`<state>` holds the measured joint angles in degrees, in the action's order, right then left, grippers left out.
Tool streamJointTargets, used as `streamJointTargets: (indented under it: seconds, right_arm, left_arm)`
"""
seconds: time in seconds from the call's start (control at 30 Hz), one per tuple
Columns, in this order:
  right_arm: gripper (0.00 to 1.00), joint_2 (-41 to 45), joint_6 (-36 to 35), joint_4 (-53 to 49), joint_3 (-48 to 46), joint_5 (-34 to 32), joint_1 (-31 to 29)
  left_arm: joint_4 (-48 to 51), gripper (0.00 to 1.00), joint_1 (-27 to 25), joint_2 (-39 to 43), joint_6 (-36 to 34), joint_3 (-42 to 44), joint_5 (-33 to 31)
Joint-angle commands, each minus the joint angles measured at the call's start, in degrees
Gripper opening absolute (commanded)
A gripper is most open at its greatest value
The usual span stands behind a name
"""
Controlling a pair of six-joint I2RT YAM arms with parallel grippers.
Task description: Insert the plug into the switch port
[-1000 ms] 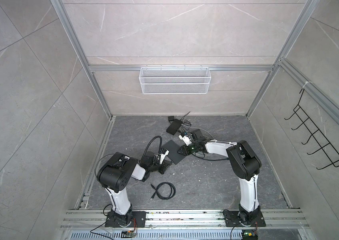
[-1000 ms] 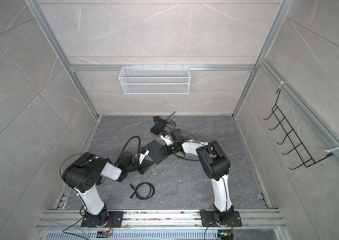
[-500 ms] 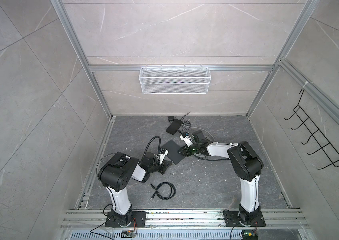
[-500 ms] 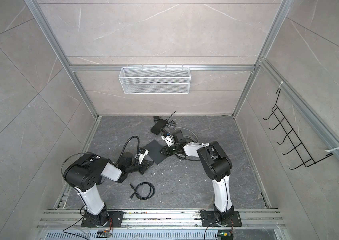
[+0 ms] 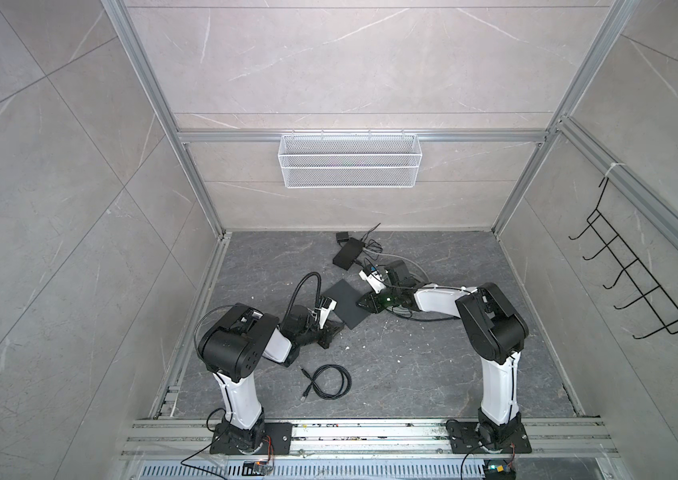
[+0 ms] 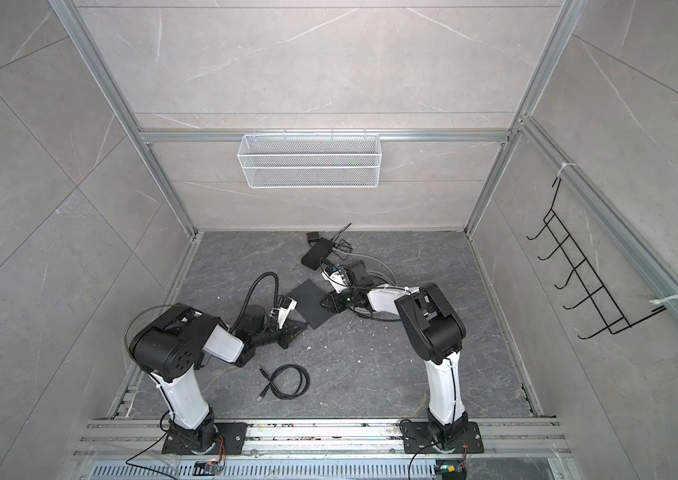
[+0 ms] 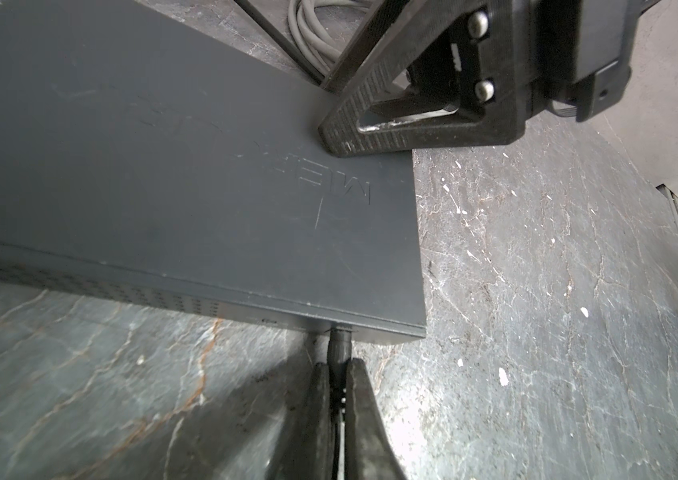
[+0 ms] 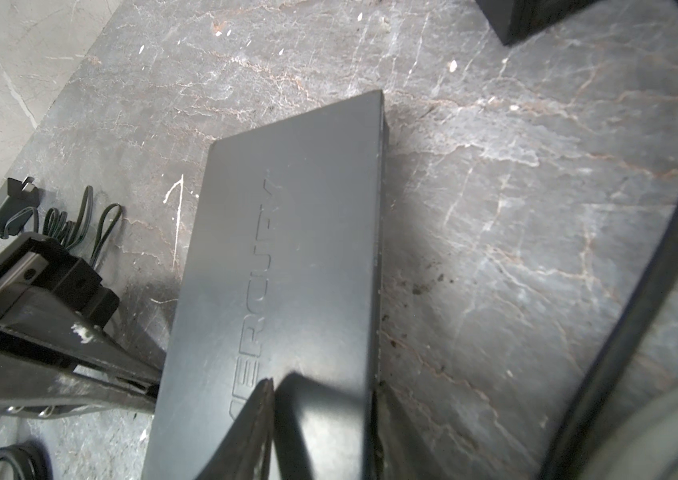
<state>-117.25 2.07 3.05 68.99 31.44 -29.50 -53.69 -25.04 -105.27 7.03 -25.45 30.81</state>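
The left gripper [image 7: 338, 368] is closed tight on the black plug [image 7: 339, 338], pinching it just behind its tip. The plug's nose sits in a port on the side wall of the flat black switch [image 7: 188, 166], close to one corner. The right gripper [image 8: 325, 388] straddles the opposite side of that same end. One of its fingers [image 8: 256, 419] lies on the top face and the other runs down beside the edge, so the jaws stand apart, but I cannot tell whether they actually squeeze the switch. The switch lies flat on the dark stone bench [image 7: 536, 291], between the two arms in both top views. A coiled black cable [image 5: 331, 382] lies loose nearer the front, and a smaller black box [image 5: 347, 254] sits toward the back wall.
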Motion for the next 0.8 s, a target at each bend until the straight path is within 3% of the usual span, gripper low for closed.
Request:
streamJointTargets:
  seconds: [0.0,0.17,0.4,0.6,0.77]
  right_arm:
    - [0.38,-2.23,-0.71,-18.10,-3.38,31.91,-12.68]
    - [0.40,-2.10,1.64,-17.52,-2.38,28.90,-12.52]
    - [0.44,0.45,19.88,-10.03,1.21,20.30,-10.70]
    - [0.46,0.12,28.46,-6.92,1.48,13.43,-9.55]
    - [0.47,-0.85,30.72,-4.93,0.52,11.70,-8.99]
  left_arm:
    - [-9.45,0.00,-0.19,-3.62,3.80,-5.66,-12.09]
    - [-7.65,0.00,0.31,-2.92,4.30,-5.83,-11.65]
    - [10.40,0.01,2.95,3.62,2.04,-8.44,-12.58]
    - [23.39,0.29,4.76,8.43,-2.72,-11.26,-13.80]
    - [28.20,0.33,6.16,11.94,-3.64,-11.77,-11.56]
